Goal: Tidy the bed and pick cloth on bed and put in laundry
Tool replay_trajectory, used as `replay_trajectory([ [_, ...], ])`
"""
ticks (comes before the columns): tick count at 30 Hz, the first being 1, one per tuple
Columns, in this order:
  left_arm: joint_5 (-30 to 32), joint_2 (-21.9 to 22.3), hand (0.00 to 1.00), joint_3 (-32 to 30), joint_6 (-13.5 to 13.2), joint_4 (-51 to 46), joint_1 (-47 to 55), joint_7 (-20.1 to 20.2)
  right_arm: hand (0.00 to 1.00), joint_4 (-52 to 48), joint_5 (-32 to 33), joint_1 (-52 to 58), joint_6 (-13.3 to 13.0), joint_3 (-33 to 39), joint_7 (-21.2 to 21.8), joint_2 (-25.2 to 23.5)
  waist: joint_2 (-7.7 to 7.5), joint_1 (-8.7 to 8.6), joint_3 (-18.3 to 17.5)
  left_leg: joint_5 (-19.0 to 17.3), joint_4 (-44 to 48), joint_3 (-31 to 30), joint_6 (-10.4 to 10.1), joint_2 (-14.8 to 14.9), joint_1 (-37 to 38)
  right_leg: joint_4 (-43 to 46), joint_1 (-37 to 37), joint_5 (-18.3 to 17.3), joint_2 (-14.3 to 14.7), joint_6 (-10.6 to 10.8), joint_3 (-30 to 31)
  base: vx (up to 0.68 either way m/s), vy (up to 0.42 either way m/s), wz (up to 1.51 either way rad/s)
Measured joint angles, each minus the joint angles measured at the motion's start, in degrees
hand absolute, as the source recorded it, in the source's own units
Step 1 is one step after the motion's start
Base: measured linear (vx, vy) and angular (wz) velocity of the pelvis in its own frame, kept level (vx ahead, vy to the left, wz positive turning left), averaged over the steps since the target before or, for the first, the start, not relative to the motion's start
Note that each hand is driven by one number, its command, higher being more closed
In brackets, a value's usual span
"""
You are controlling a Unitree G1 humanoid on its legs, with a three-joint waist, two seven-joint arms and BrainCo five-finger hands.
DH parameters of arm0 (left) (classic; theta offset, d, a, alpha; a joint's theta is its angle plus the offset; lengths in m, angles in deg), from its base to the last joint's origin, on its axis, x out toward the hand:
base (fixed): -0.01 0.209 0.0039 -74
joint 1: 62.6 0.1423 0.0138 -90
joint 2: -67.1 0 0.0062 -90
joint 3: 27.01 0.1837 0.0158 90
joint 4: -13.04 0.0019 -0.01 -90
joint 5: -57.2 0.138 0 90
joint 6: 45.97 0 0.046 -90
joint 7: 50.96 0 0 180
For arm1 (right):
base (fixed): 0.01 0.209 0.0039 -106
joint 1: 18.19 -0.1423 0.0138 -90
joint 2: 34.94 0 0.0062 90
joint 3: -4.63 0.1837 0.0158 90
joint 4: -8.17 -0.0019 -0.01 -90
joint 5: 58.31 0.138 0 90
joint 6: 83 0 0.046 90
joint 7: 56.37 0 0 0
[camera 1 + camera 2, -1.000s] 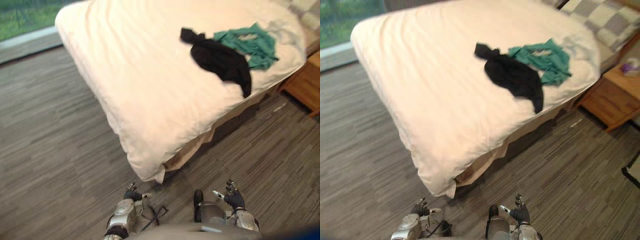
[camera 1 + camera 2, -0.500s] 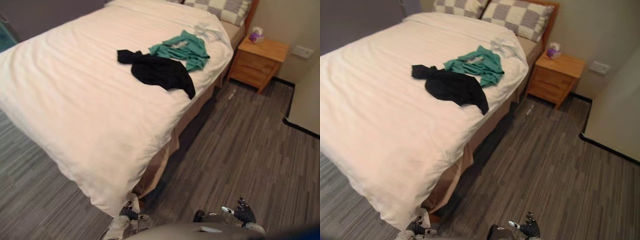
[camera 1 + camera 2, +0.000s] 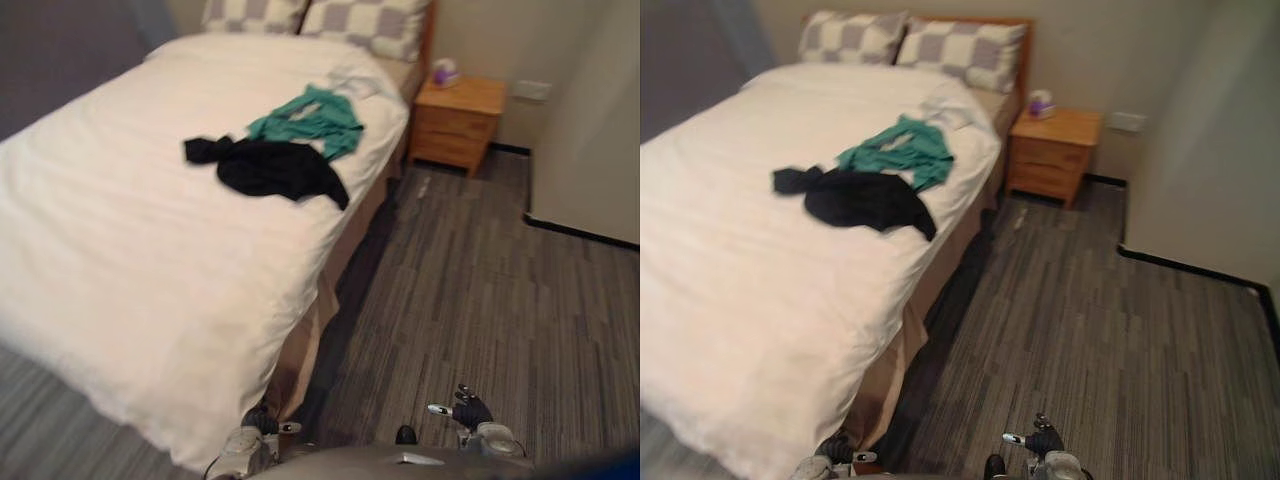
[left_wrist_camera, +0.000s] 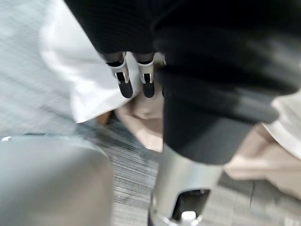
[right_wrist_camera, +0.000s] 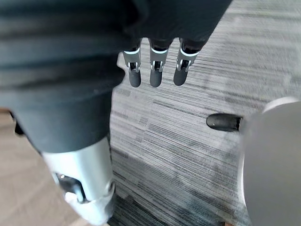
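Observation:
A black cloth (image 3: 268,170) lies crumpled on the white bed (image 3: 120,260), near its right side. A green cloth (image 3: 310,118) lies just beyond it, partly under its far edge, and a small white cloth (image 3: 352,82) sits near the pillows. My left hand (image 3: 262,420) hangs low by the bed's near corner, fingers (image 4: 126,84) straight and holding nothing. My right hand (image 3: 468,410) hangs over the floor, fingers (image 5: 156,70) relaxed and empty. Both hands are far from the cloths.
Two checked pillows (image 3: 960,50) lean on the wooden headboard. A wooden nightstand (image 3: 455,122) with a small purple thing (image 3: 443,72) on it stands right of the bed. Grey plank floor (image 3: 480,300) runs along the bed's right side to a pale wall (image 3: 590,110).
The camera has swung right and up: the headboard, pillows, nightstand and wall have come into view. The cloths lie as before. Both hands still hang low.

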Motion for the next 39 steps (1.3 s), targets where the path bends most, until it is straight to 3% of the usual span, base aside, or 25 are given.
replay_trajectory([
  [2, 1.12, -1.22, 0.0, 3.63, 0.28, 1.26, -1.38, 1.69, 0.0, -0.22, 1.99, -0.19, 1.17, 0.38, -1.19, -0.76, -0.92, -1.01, -0.32, -0.9, -12.87, -0.14, -0.2, -0.66, 3.88, 0.03, -2.82, 2.14, -0.37, 0.26, -0.9, -0.01, 0.139, 0.13],
  [4, 1.81, -1.08, 0.0, 4.41, 0.38, 1.33, -2.29, 2.81, 0.0, -0.16, 3.06, -0.36, 1.95, 0.8, -1.93, -1.15, -1.33, -1.43, 0.27, -0.91, -19.11, -1.24, -0.2, -0.71, 5.72, 1.75, -5.03, 2.57, -0.55, 0.37, -1.69, -0.05, 0.146, 0.13],
  [7, 1.9, -1.31, 0.0, 5.84, 0.38, 1.27, -3.06, 3.92, 0.0, 0.33, 3.08, -1.93, 3.45, 0.9, -3.96, -1.14, -1.34, -1.45, 2.17, -0.84, -20.86, -1.34, -0.07, -2.21, 7.57, 7.58, -6.92, 2.23, -1.73, 0.74, -2.53, -0.16, 0.147, -0.08],
  [9, 1.89, -1.32, 0.0, 5.69, 0.4, 1.19, -2.82, 3.86, 0.0, 0.27, 3.09, -1.97, 4.03, 0.36, -4.61, -1.43, -1.76, -1.44, 2.12, -1.21, -20.87, -0.21, 1.91, -3.34, 7.93, 7.92, -7.1, 2.16, -3.29, 0.89, -4.65, -0.2, 0.059, -0.15],
  [10, 1.87, -0.79, 0.0, 5.71, 0.42, 1.06, -2.48, 3.84, 0.0, 0.12, 3.16, -2.54, 4.27, 0.29, -4.82, -1.15, -0.52, -1.49, 2.03, -1.94, -21.4, 0.8, 3.16, -3.11, 7.26, 9.23, -7.93, -0.08, -4.21, 0.17, -7.01, -0.23, 0.028, -0.07],
  [11, 1.45, -0.68, 0.0, 4.91, 0.52, 0.87, -2.1, 3.85, 0.0, -0.22, 3.88, -3.42, 4.85, 0.65, -5.47, -1.09, -0.7, -1.39, 2.22, -1.66, -21.75, 1.65, 3.08, -3.48, 7.04, 19.34, -11.35, -4.26, -6.69, -1.96, -10.71, -0.21, 0.006, 0.03],
  [12, 1.36, -0.96, 0.0, 4.84, 0.6, 0.6, -1.93, 3.76, 0.0, -0.21, 4.24, -3.42, 5.32, 0.74, -5.89, -1.05, -0.67, -1.58, 2.17, -1.46, -21.75, 1.32, 2.92, -3.41, 7.48, 26.73, -11.44, -8.15, -7.78, -1.43, -12.95, -0.16, 0.009, 0.02],
  [13, 1.43, -1.12, 0.0, 4.83, 0.78, 0.56, -1.9, 3.77, 0.0, -0.03, 4.6, -3.38, 5.68, 0.68, -6.08, -1.05, -0.79, -1.55, 2.15, -1.43, -21.76, 0.99, 2.78, -3.37, 7.83, 27.4, -10.38, -9.44, -7.68, -1.37, -13.34, -0.08, -0.035, 0.05],
  [14, 1.65, -1.57, 0.0, 4.81, 1.3, 0.47, -1.95, 3.78, 0.0, 0.39, 5.29, -3.41, 6.78, 0.32, -6.27, -1.22, -1.82, -1.3, 1.98, -1.41, -21.81, 0.72, 2.47, -3.9, 8.21, 24.03, -8.2, -10.82, -7.31, 0.05, -13.05, -0.06, -0.037, -0.05],
  [17, 2.12, -1.39, 0.0, 5.83, 4.21, 0.58, -2.02, 3.89, 0.0, 1.23, 5.75, -3.41, 9.8, -0.07, -6.42, -0.42, -0.33, -0.9, 0.97, -0.34, -21.97, -1.13, 1.53, -2.51, 7.68, 11.04, -3.23, -4.31, -3.51, -0.31, -13.07, -0.06, -0.041, -0.12],
  [20, 2.35, -1.9, 0.0, 5.78, 6.65, 0.49, -2.16, 3.92, 0.0, 1.48, 8.93, -3.49, 13.2, -0.35, -8.01, -0.42, -1.03, -0.04, 1.02, 0.78, -22.23, -1.34, 1.28, -2.86, 7.03, 0.82, 0.39, 0.93, -2.39, -0.67, -12.78, -0.06, -0.031, -0.12],
  [22, 3.45, -2.53, 0.0, 5.79, 7.32, 0.55, -1.98, 4.06, 0.0, 1.63, 10.33, -3.59, 14.51, -0.48, -8.47, -0.4, -1.58, 0.12, 1.29, 1.15, -22.32, -1.5, 1.14, -3.25, 7.1, -0.45, 0.7, 1.83, -2.55, -0.42, -12.39, -0.07, -0.003, -0.07],
  [23, 10.36, -3.99, 0.0, 5.85, 10.56, 1.14, -1.65, 6.42, 0.0, 3.57, 15.3, -4.19, 16.15, -1.25, -8.84, -0.62, -3.27, -0.23, 1.36, 0.2, -23.81, -6.42, -1.6, -2.73, 8.97, -0.49, 2.03, 0.88, -1.96, -0.46, -13.15, -0.04, 0.002, -0.05],
  [29, 10.07, -4.0, 0.0, 5.85, 10.28, 1.13, -1.2, 6.49, 0.0, 3.58, 15.39, -3.41, 15.73, -0.61, -8.4, -0.54, -3.31, -0.27, 1.44, 0.22, -23.82, -6.38, -1.56, -2.8, 8.77, -0.48, 1.78, 0.89, -2.02, -0.44, -13.15, 0.0, 0.0, 0.0],
  [34, 0.59, -4.45, 0.0, 5.28, 6.4, 1.21, 0.26, 8.0, 0.0, 3.07, 18.6, -1.41, 10.79, 4.38, -4.01, -0.79, -3.55, -0.62, 3.15, 0.43, -24.07, -5.41, -1.37, -2.42, 7.81, -0.45, 0.68, 1.0, -2.04, -0.29, -13.1, 0.0, 0.002, -0.04],
  [39, -7.72, -4.63, 0.0, 3.17, 1.73, 1.59, 2.16, 9.76, 0.0, 3.06, 21.53, 1.41, 5.99, 10.43, -1.03, -1.52, -4.08, -0.66, 3.68, 1.13, -25.17, -3.01, -2.52, -1.52, 7.69, -0.29, 0.27, 0.73, -1.73, -0.21, -13.16, 0.0, 0.0, 0.0],
])
